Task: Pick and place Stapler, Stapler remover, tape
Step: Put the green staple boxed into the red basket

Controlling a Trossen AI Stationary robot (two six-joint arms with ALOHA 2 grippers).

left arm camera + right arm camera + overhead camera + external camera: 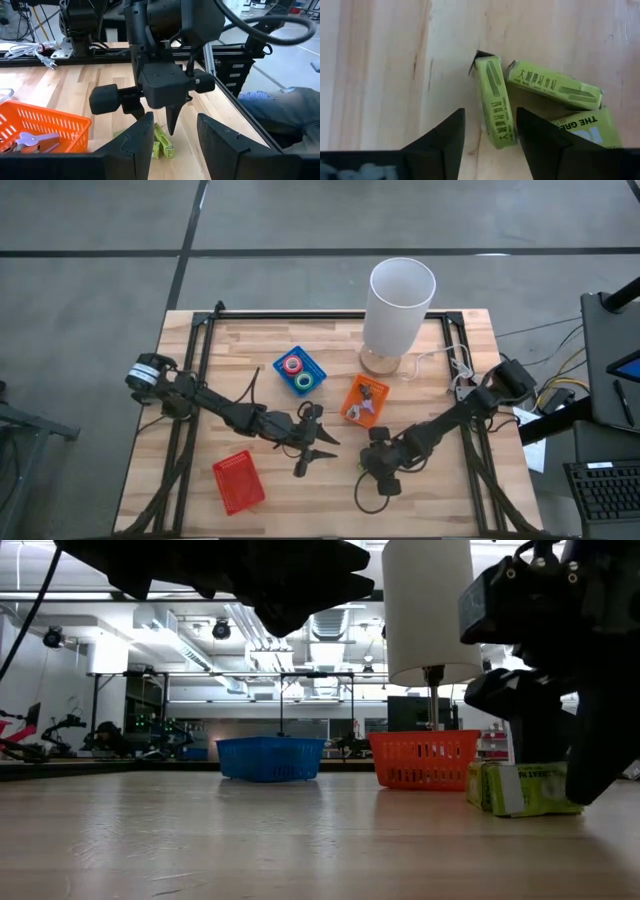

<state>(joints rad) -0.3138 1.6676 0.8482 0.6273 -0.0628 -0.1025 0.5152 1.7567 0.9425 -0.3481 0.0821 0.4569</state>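
Observation:
Two tape rolls, red and green-faced, lie in the blue tray. The orange tray holds small metal tools. Several green boxes lie on the wood in front of the orange tray. My right gripper points down over them, open, with a finger on either side of one box's end. My left gripper is open, level above the table's middle, and faces the right gripper.
An empty red tray sits near the front left. A tall white cylinder on a wooden base stands at the far edge, with a white cable beside it. Dark frame rails run along the table's sides.

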